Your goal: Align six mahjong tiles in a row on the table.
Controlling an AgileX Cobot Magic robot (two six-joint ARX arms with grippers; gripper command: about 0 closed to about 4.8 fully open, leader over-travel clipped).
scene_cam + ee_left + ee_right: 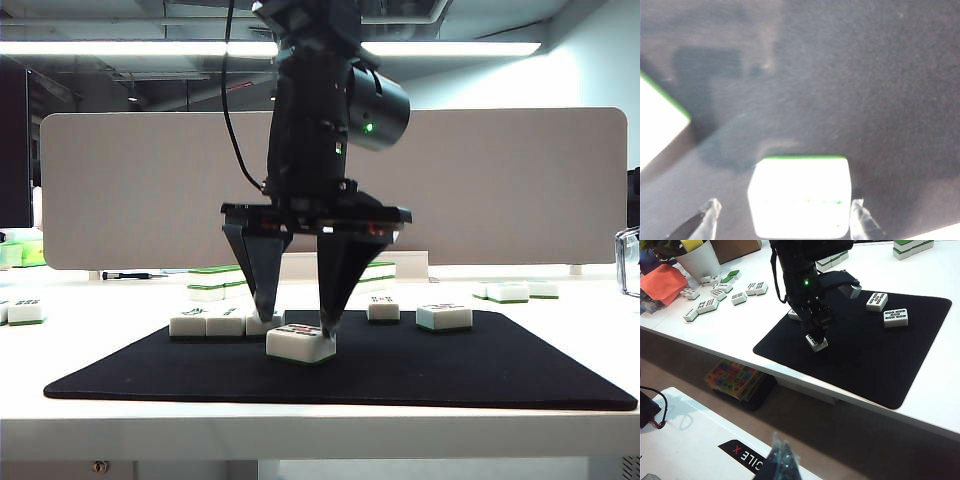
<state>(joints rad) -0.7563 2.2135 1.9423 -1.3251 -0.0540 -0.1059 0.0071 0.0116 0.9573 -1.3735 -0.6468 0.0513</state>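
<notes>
left end effector (pixel 297 318): fingers spread, pointing down | right end effector (pixel 781 456): high, state unclear

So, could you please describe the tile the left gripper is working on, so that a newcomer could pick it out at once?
Start at the black mat on the white table. Near the mat's front edge, the left gripper hangs open and pointing down, and one white mahjong tile lies face up between its fingertips. It lies alone and skewed, in front of the short tile row and closer to the mat's front edge than any other tile.
</notes>
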